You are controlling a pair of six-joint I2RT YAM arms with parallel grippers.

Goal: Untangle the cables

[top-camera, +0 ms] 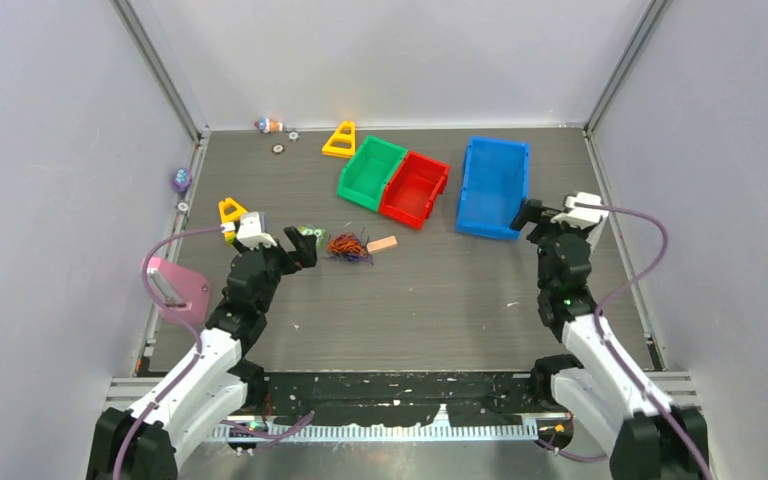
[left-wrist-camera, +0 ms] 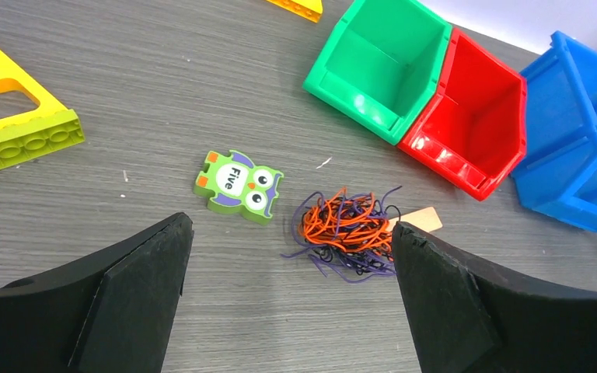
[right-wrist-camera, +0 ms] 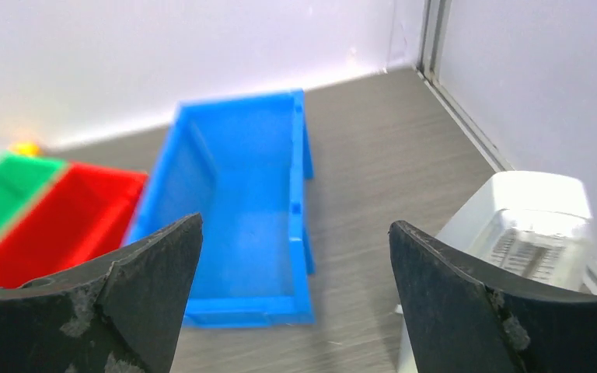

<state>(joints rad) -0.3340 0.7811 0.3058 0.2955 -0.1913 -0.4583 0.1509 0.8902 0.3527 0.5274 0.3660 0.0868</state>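
The cables [top-camera: 348,246] are one small clump of thin orange, black and purple strands lying on the grey table left of centre. In the left wrist view the clump [left-wrist-camera: 346,229] lies just ahead of my right-hand fingertip [left-wrist-camera: 412,249]. My left gripper [top-camera: 303,243] is open and empty, just left of the clump and well above the table [left-wrist-camera: 291,225]. My right gripper [top-camera: 533,215] is open and empty at the near right corner of the blue bin [top-camera: 493,187], far from the cables [right-wrist-camera: 295,225].
A green owl tile [left-wrist-camera: 239,185] lies left of the clump and a small tan block [left-wrist-camera: 422,219] touches its right side. Green [top-camera: 370,172] and red [top-camera: 415,188] bins stand behind. Yellow triangles [top-camera: 340,140] [top-camera: 231,209] and a pink piece [top-camera: 175,285] lie to the left.
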